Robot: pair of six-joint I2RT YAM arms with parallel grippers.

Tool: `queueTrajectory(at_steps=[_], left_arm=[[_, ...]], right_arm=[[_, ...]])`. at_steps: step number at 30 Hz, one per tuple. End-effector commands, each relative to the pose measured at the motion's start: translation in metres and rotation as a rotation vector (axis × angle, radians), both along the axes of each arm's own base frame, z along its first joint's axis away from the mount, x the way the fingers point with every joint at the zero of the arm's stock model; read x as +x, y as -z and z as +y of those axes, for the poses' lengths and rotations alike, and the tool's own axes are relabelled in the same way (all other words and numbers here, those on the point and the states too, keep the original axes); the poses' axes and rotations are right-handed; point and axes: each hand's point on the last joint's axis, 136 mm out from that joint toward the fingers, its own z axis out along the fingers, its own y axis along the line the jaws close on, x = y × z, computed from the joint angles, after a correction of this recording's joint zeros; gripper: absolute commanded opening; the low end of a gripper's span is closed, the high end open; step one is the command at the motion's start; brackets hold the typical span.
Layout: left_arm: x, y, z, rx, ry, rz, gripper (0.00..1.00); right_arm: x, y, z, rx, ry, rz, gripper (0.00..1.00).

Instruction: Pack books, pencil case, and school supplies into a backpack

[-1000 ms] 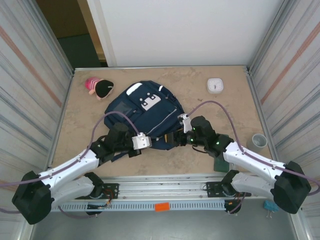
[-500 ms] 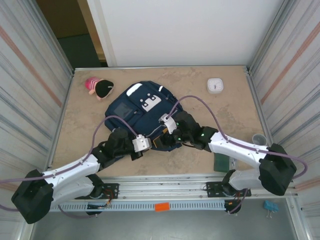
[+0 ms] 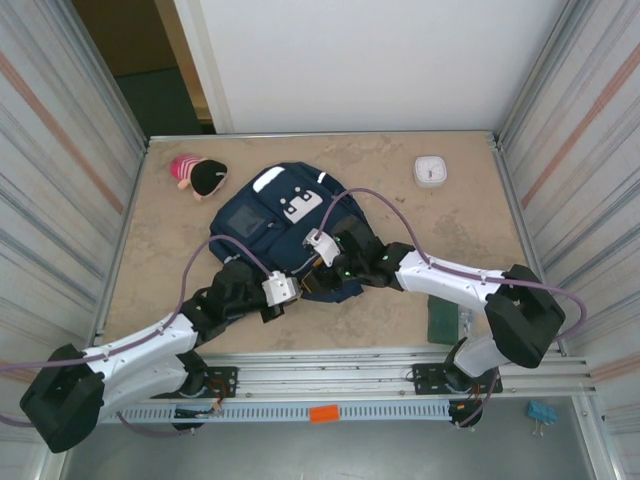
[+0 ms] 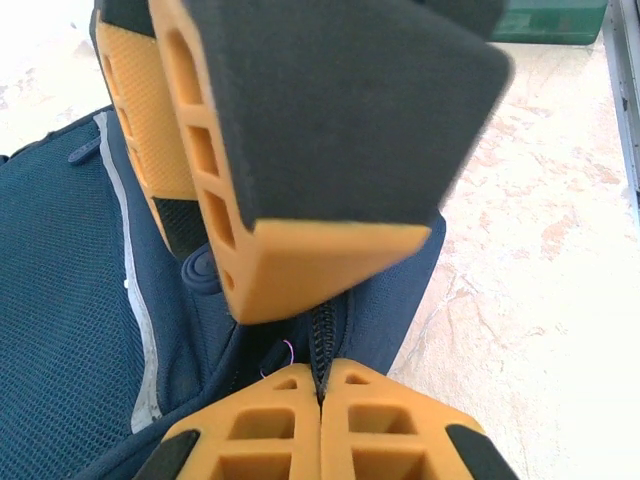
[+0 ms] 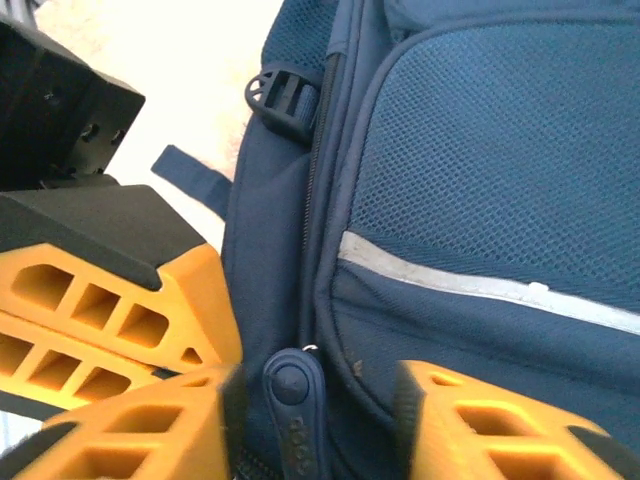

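Packing looks barely begun: the backpack (image 3: 285, 215) lies flat on the bench (image 3: 455, 235) under both tools, and the zip track in the wrist views looks closed, so I judge opening the bag to be the step in hand, with every item left to load. The left tool (image 4: 320, 388) is clenched, pinching the bag's fabric right where the zip line runs into its fingertips. The right tool (image 5: 315, 405), just opposite it, has its jaws apart with the zipper pull (image 5: 290, 392) between them, not yet gripped. The dark green book (image 3: 440, 322) lies on the bench well to the right of the right tool, beside that arm. A pink-and-black pouch (image 3: 200, 176), perhaps the pencil case, sits well beyond the left tool. The bag is navy mesh and cloth with a pale trim stripe, soft and slack, so its fabric may bunch when the pull is drawn.
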Motion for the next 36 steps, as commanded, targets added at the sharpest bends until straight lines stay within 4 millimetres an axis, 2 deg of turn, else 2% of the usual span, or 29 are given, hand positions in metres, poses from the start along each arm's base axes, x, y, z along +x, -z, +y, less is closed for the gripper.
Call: queueTrajectory(at_steps=[1,6,12,16,22,24,27,30,31,33,36], left_arm=[[0.001,-0.032,-0.007,-0.082,0.021,-0.09,0.0],[0.008,-0.026,0.003,-0.045,-0.048,-0.079,0.0],[0.02,-0.03,0.01,-0.051,-0.144,-0.055,0.0],[0.028,-0.033,0.016,-0.045,-0.218,-0.021,0.0],[0.041,-0.048,0.04,-0.125,-0.419,0.033,0.0],[0.044,-0.05,0.051,-0.16,-0.492,0.073,0.0],[0.052,-0.052,0.071,-0.196,-0.616,0.108,0.0],[0.06,-0.052,0.086,-0.231,-0.711,0.136,0.0],[0.063,-0.051,0.091,-0.245,-0.743,0.15,0.04],[0.07,-0.051,0.101,-0.29,-0.833,0.211,0.22],[0.066,-0.049,0.107,-0.326,-0.918,0.362,0.45]], right_arm=[[0.015,-0.016,-0.004,0.037,0.051,-0.024,0.29],[0.027,-0.033,-0.024,0.101,0.146,-0.017,0.13],[0.036,-0.037,-0.051,0.17,0.265,0.03,0.0],[0.041,-0.037,-0.067,0.197,0.338,0.051,0.0],[0.061,-0.019,-0.109,0.223,0.544,0.129,0.0],[0.055,-0.02,-0.104,0.249,0.51,0.143,0.0],[0.036,-0.023,-0.086,0.27,0.447,0.136,0.0],[0.023,-0.021,-0.073,0.284,0.47,0.139,0.0],[0.022,-0.02,-0.071,0.295,0.496,0.141,0.0],[0.017,-0.016,-0.066,0.327,0.552,0.151,0.0],[0.014,-0.012,-0.064,0.341,0.613,0.141,0.0]])
